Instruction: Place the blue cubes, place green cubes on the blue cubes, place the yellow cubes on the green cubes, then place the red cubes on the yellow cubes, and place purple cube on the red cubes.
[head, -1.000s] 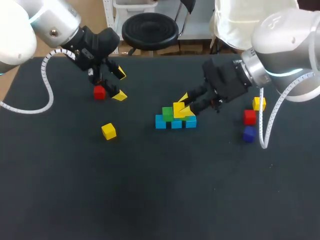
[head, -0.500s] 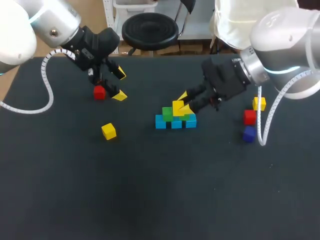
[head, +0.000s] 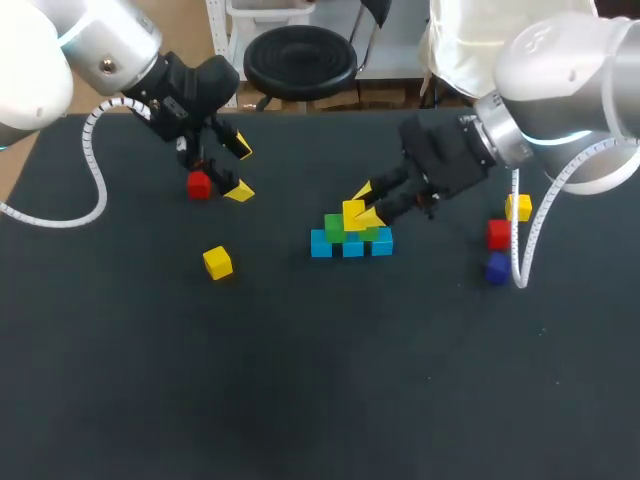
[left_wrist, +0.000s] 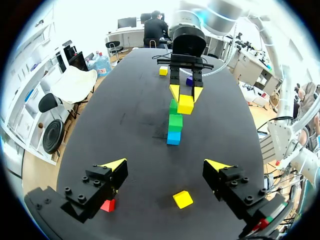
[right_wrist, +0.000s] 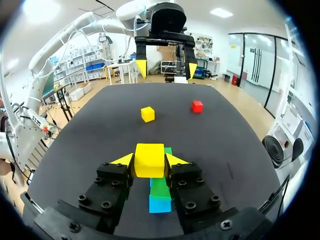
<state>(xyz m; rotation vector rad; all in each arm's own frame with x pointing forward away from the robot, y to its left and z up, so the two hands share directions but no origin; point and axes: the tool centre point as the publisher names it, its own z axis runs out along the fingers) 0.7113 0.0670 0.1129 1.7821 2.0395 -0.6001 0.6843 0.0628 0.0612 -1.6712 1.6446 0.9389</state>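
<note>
yellow cube (right_wrist: 149, 159) | pinched in right tool (right_wrist: 149, 161) | clearest in right wrist view

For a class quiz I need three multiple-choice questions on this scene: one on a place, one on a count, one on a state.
1. The yellow cube in the right gripper is: A above the green cubes; B in a bowl; C on a shelf.
2. Red cubes on view: A one; B two; C four.
3. The left gripper is: A open; B shut on a red cube; C shut on a green cube.
Answers: 1 A, green shows just beneath it. 2 B, one by the left gripper, another beside the purple cube. 3 A, nothing between its spread tips.
</note>
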